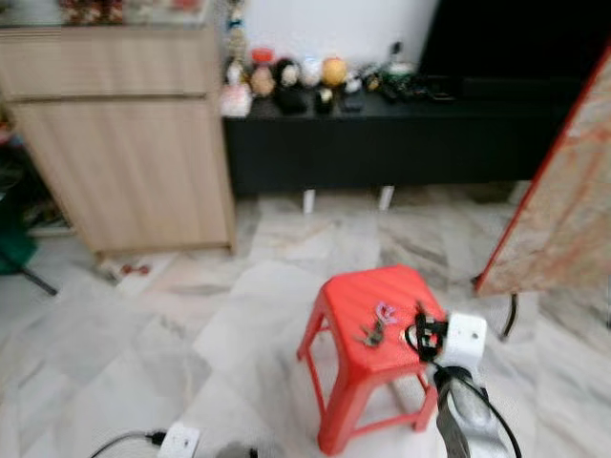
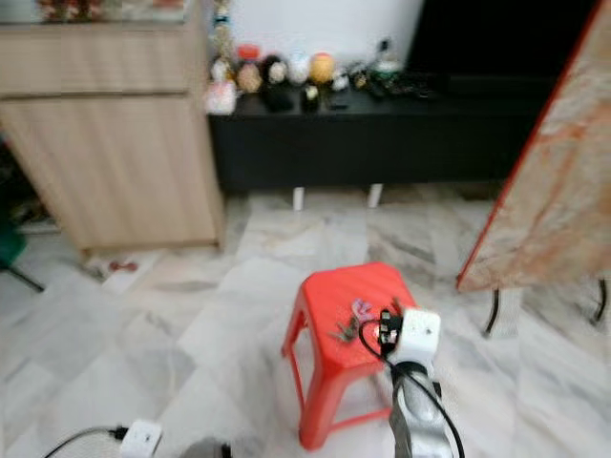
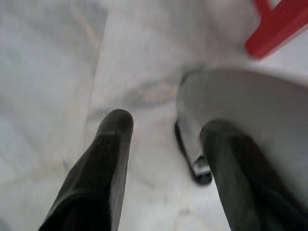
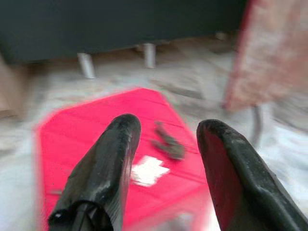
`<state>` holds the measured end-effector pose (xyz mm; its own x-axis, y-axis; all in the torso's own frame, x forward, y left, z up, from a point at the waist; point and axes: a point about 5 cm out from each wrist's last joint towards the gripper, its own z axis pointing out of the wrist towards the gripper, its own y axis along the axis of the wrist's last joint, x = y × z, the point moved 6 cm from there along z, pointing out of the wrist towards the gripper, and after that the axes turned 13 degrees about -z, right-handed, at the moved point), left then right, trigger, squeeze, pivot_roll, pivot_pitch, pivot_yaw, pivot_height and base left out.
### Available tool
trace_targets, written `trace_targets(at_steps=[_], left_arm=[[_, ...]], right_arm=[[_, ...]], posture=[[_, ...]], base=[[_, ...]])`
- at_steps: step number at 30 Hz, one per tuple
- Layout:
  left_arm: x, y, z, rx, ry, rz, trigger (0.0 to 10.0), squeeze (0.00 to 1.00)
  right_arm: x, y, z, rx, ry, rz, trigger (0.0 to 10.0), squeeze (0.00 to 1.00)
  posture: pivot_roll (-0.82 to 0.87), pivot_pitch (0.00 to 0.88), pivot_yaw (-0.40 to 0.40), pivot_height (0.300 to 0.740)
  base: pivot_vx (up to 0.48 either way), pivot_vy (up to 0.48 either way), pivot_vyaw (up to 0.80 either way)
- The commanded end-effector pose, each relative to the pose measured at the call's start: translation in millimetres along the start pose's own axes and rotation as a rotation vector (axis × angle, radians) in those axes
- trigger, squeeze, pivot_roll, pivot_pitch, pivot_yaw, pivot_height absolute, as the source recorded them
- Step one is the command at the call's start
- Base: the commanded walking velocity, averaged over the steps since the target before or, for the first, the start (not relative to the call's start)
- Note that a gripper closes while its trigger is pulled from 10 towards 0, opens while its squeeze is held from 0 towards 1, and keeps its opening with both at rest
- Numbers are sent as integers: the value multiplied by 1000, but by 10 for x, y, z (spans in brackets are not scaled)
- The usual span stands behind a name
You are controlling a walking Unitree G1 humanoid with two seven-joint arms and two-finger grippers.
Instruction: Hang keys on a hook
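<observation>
While the keys [image 1: 375, 327] lie on the red stool [image 1: 355, 296], the right gripper [image 4: 166, 139] hovers just beside them, fingers spread and empty.

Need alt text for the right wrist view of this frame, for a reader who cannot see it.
The right gripper, jaws open, points nearly level over a bunch of dark metal keys lying on a red plastic stool. Behind the stool are pale marble floor tiles and a black low cabinet on white feet; the image is motion-blurred.
</observation>
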<state>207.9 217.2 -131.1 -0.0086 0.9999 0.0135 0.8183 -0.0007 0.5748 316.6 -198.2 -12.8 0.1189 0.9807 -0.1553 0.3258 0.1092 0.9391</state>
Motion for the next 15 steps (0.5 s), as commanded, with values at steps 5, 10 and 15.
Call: trace_targets(at_steps=[5,10,15], left_arm=[[-50,-73,-5,17,-16,-28,10000,0],[-44,-82,-8,18,-14,-28,10000,0],[-43,-81,-8,17,-13,-28,10000,0]], right_arm=[[-24,-4,31,16,-22,-10,10000,0],[-20,-1,38,16,-25,-10,10000,0],[-7,10,54,14,-25,-8,10000,0]], posture=[[60,0,-84,648],[65,0,-87,648],[70,0,-87,648]], base=[[366,0,0],[367,0,0],[365,0,0]])
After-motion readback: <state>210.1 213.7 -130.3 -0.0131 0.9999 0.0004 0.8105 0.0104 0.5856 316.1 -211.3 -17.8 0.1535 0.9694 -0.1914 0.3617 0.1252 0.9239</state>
